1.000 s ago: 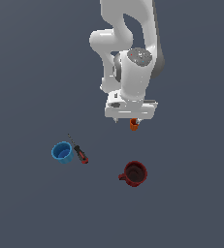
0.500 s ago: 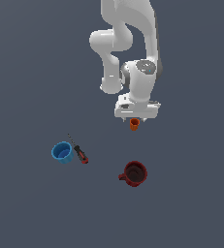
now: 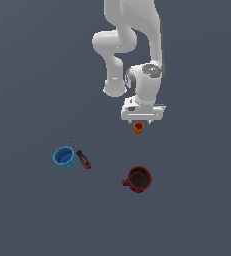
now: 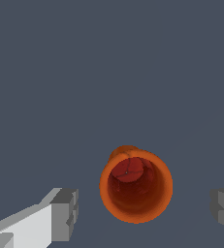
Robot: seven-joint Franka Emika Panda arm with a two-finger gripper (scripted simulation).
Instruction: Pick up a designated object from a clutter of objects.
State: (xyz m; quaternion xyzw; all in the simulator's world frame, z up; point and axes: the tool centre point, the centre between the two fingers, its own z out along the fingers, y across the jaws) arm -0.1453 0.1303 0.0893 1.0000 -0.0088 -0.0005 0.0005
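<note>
The small orange cup (image 3: 138, 128) stands upright on the dark floor, just below my gripper (image 3: 141, 122) in the exterior view. In the wrist view the orange cup (image 4: 136, 185) opens toward the camera, between my two grey fingertips (image 4: 65, 214), which stand wide apart and do not touch it. My gripper is open and empty. The blue cup (image 3: 64, 157) and the red-and-black screwdriver (image 3: 82, 157) lie at the exterior view's left. The dark red handled mug (image 3: 138, 179) stands nearer the front, below the orange cup.
The white arm (image 3: 132, 45) rises above the orange cup toward the top of the exterior view. The floor is a plain dark grey surface with no edges in view.
My gripper has moved toward the exterior view's right and lower, onto the orange cup. The cups, mug and screwdriver have not moved.
</note>
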